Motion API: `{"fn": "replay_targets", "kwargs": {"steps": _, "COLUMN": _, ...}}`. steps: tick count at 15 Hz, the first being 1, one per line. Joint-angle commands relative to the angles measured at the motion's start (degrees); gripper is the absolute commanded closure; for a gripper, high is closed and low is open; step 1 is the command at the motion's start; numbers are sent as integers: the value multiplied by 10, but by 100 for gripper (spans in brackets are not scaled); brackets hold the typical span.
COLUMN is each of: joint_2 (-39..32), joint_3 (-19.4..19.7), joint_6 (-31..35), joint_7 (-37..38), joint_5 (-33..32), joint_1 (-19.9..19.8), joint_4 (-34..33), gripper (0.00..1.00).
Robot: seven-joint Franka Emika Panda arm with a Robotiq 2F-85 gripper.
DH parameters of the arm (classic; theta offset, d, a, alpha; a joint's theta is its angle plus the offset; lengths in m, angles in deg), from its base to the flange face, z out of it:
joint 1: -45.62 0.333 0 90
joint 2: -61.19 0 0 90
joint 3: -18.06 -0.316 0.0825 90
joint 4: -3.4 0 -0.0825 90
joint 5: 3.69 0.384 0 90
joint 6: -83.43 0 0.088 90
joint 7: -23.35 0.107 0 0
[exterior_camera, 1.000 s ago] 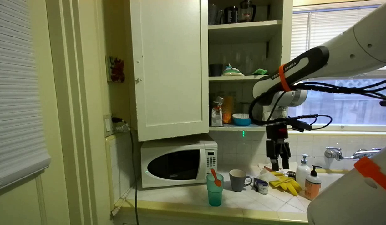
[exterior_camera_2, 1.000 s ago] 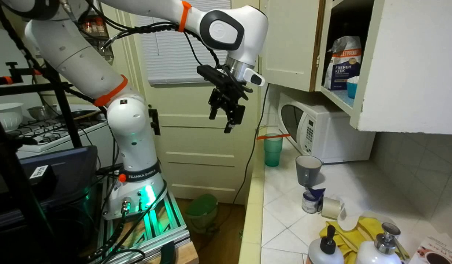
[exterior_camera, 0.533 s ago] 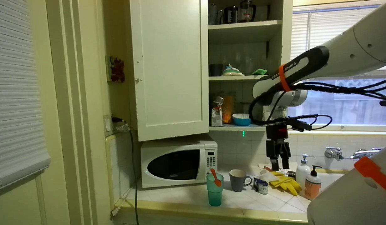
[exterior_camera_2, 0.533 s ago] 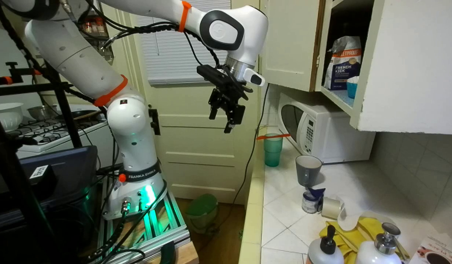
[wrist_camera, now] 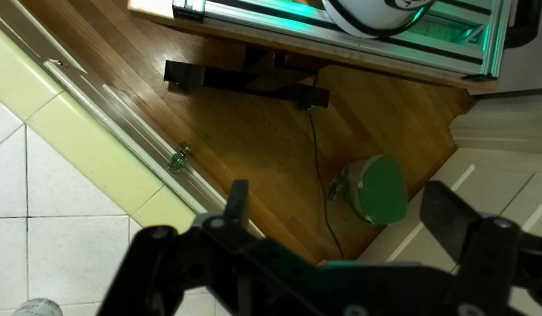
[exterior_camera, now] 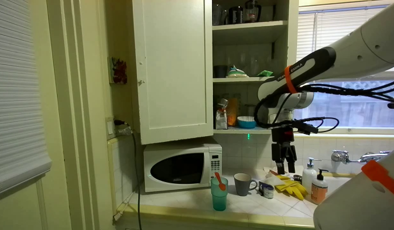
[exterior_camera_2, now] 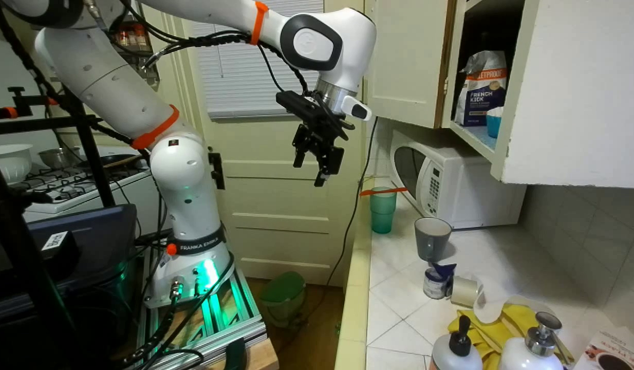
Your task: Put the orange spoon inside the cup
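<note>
The orange spoon lies across the rim of the teal cup. In an exterior view the spoon looks nearly level, with both ends sticking out past the rim of the upright cup. The cup stands on the counter near its front edge. My gripper is open and empty, pointing down. It is higher than the cup and well apart from it; in an exterior view the gripper hangs out beyond the counter edge. In the wrist view the open fingers have only floor between them; spoon and cup do not show there.
A grey mug stands beside the cup, with a small can, yellow gloves and soap bottles farther along. A microwave is behind the cup, under an open cupboard door. A green bin stands on the floor.
</note>
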Motion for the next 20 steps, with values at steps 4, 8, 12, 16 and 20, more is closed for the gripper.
{"fn": "replay_targets", "kwargs": {"steps": 4, "joint_2": -21, "joint_3": -8, "joint_6": 38, "joint_7": 31, "joint_5": -14, "joint_1": -27, "joint_4": -8, "gripper": 0}}
{"fn": "replay_targets", "kwargs": {"steps": 8, "joint_2": -55, "joint_3": 2, "joint_6": 149, "joint_7": 42, "joint_5": -2, "joint_1": -42, "joint_4": -16, "gripper": 0}}
{"fn": "replay_targets", "kwargs": {"steps": 12, "joint_2": -99, "joint_3": -2, "joint_6": 288, "joint_7": 46, "joint_5": 8, "joint_1": -44, "joint_4": -17, "gripper": 0}}
{"fn": "replay_targets", "kwargs": {"steps": 16, "joint_2": -151, "joint_3": -15, "joint_6": 373, "joint_7": 78, "joint_5": 35, "joint_1": -38, "joint_4": -28, "gripper": 0}}
{"fn": "replay_targets", "kwargs": {"steps": 20, "joint_2": -195, "joint_3": -26, "joint_6": 408, "joint_7": 105, "joint_5": 120, "joint_1": -21, "joint_4": -58, "gripper": 0}}
